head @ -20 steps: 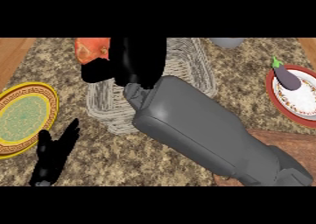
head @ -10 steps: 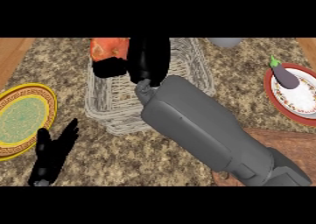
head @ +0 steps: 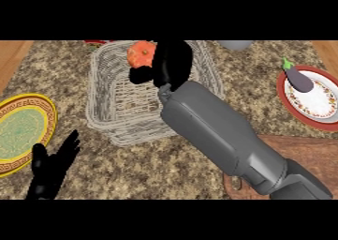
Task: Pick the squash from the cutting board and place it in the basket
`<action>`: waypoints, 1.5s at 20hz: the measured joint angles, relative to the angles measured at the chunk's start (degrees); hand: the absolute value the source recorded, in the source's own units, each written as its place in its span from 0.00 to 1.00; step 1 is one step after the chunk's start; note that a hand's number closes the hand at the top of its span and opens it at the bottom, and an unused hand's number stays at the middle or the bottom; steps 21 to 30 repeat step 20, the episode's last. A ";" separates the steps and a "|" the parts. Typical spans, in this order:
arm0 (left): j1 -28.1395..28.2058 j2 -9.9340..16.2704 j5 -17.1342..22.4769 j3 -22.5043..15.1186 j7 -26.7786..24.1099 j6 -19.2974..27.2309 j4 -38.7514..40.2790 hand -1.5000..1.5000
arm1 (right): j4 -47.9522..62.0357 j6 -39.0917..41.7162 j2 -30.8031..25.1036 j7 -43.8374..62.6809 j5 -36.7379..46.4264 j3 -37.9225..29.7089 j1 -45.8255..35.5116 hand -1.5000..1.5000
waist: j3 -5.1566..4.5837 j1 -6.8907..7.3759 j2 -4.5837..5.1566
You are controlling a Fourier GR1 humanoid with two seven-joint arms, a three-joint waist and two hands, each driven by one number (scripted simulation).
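The right hand (head: pixel 168 63) has moved the orange squash (head: pixel 139 54) over from the 11 o'clock side, so now it hangs over the far end of the basket (head: pixel 123 119), up near 12 o'clock. Its fingers stay curled around the squash, so it has not let go yet. I think the next job is just to lower it and open up; the left hand (head: pixel 50 171) rests with fingers spread at 7 o'clock.
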 measured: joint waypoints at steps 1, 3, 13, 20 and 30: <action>0.34 0.19 0.22 0.38 -0.17 -0.24 -0.23 0.50 | -0.55 0.51 -0.32 -0.31 0.47 0.16 0.75 0.00 | 0.00 -0.21 -0.06; 0.55 -0.55 -0.35 0.12 -0.09 0.43 -0.34 0.50 | -1.51 1.49 -0.56 -0.32 1.69 0.12 1.12 0.00 | 0.07 -0.51 -0.16; 0.63 -0.93 -1.22 0.69 1.27 0.36 -0.72 0.50 | -9.91 1.09 -2.87 -3.38 5.01 -5.32 6.31 0.00 | 0.11 -1.18 -0.33; 1.56 -0.87 -0.90 1.55 1.94 0.08 -1.82 0.50 | -22.43 2.85 -9.16 -0.55 6.43 -10.49 13.37 0.00 | -0.01 -1.93 -0.52; 1.56 -0.87 -0.90 1.55 1.94 0.08 -1.82 0.50 | -22.43 2.85 -9.16 -0.55 6.43 -10.49 13.37 0.00 | -0.01 -1.93 -0.52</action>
